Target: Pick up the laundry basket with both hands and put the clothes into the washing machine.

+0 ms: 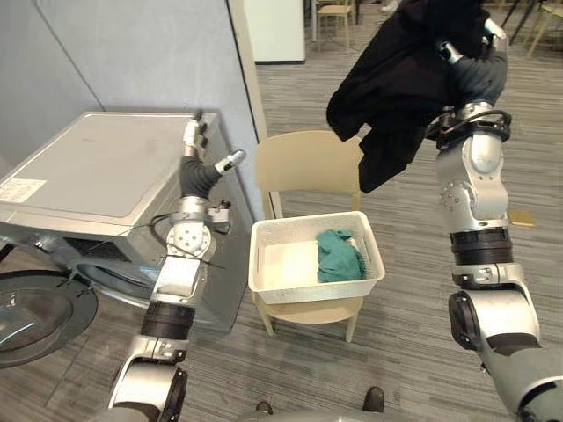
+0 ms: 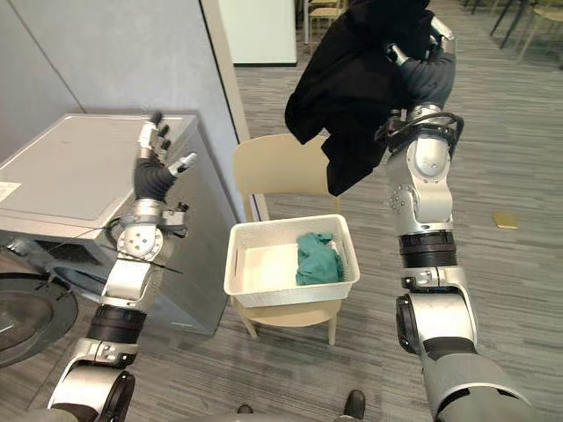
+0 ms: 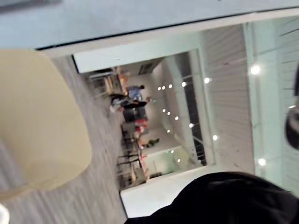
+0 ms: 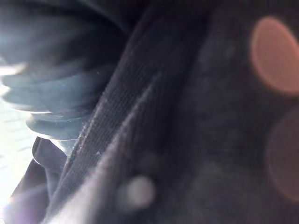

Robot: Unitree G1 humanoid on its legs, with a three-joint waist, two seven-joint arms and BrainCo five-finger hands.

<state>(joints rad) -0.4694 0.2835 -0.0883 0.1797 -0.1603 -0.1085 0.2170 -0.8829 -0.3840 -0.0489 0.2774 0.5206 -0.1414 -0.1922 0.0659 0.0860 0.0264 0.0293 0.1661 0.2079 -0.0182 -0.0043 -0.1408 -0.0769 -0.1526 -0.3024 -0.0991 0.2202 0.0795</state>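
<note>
White basket (image 1: 313, 290) on beige chair (image 1: 303, 163) holds one crumpled green garment (image 1: 339, 257)

**Arms and hands: appearance**

Silver-grey left arm (image 1: 176, 274) and silver-grey right arm (image 1: 479, 189): smooth shells, with black bands at the joints. Round silver housing with small screws on the left forearm. Dark ribbed cover at each wrist. Left hand (image 2: 157, 148): silver fingers, dark tips. Right hand (image 1: 494, 33): silver segments.
</note>
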